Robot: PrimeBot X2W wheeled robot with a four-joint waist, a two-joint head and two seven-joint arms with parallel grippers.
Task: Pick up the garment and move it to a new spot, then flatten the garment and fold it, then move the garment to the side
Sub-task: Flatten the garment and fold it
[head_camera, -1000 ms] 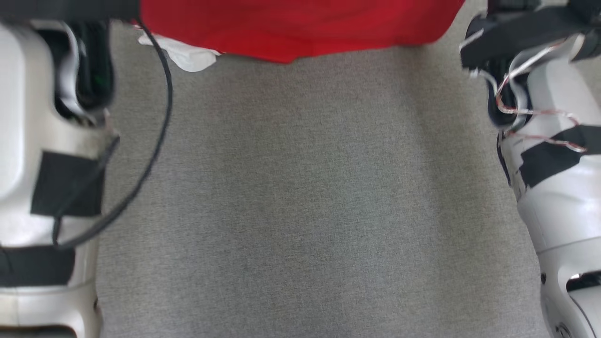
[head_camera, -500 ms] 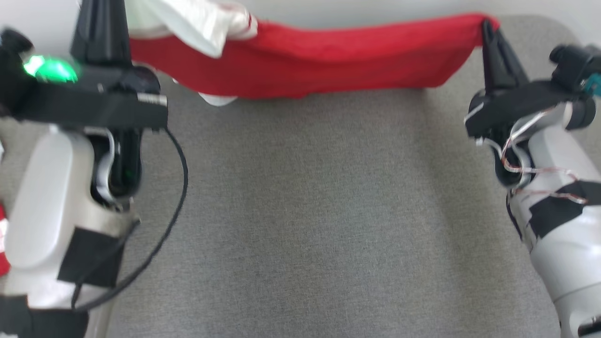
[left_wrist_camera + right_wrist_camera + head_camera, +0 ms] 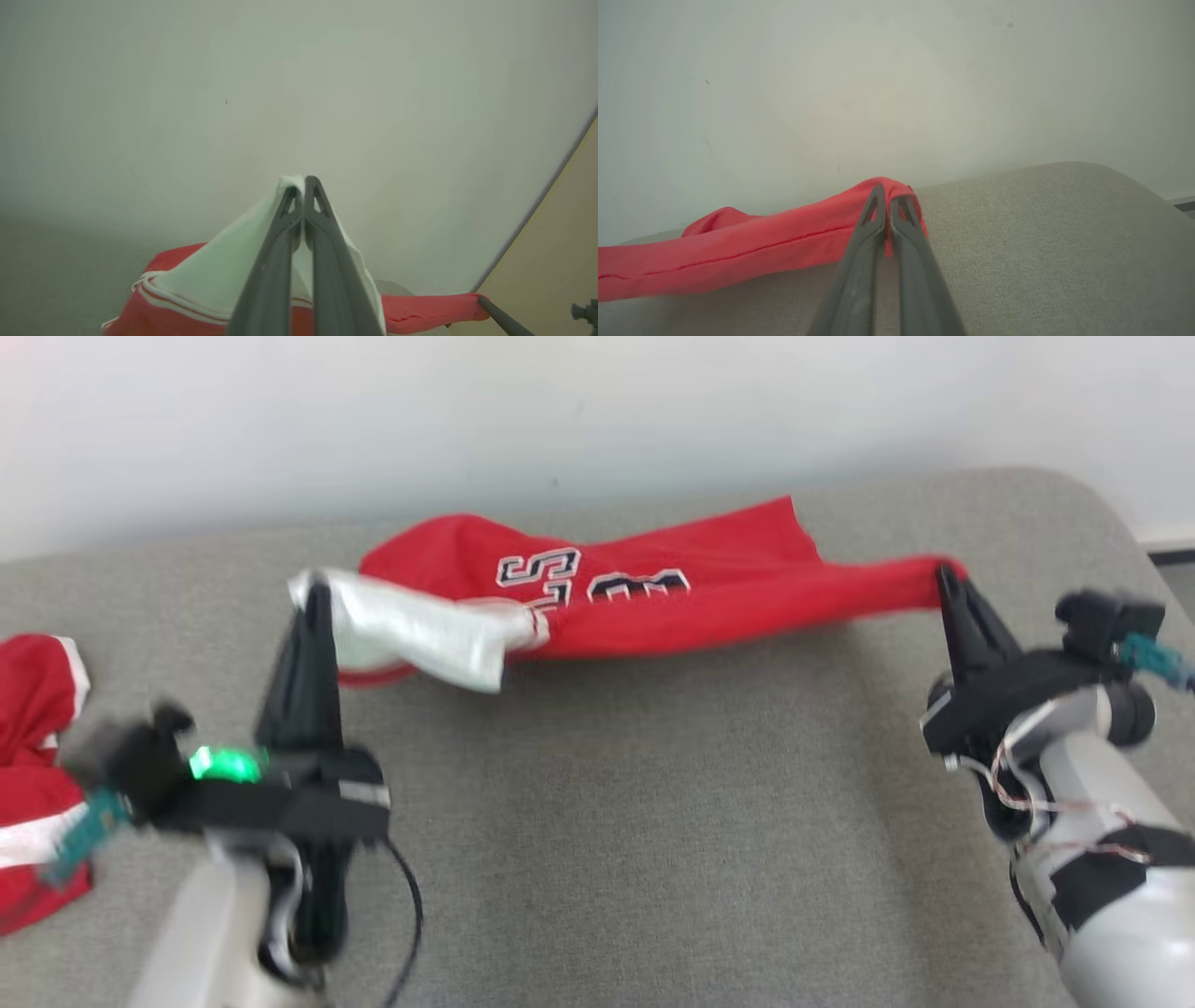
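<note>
At far left, a second red-and-white cloth (image 3: pixel 33 775) lies crumpled on the grey padded surface (image 3: pixel 653 840). The left gripper (image 3: pixel 316 590) has its fingers pressed together on the white section of the garment (image 3: pixel 653 602) — a red jersey with lettering; the left wrist view confirms the clamp. The garment stretches between both grippers, its middle draped on the far part of the surface, near the pale wall (image 3: pixel 560 411). The right gripper (image 3: pixel 945 571) has its fingers clamped on the garment's red right-hand corner.
</note>
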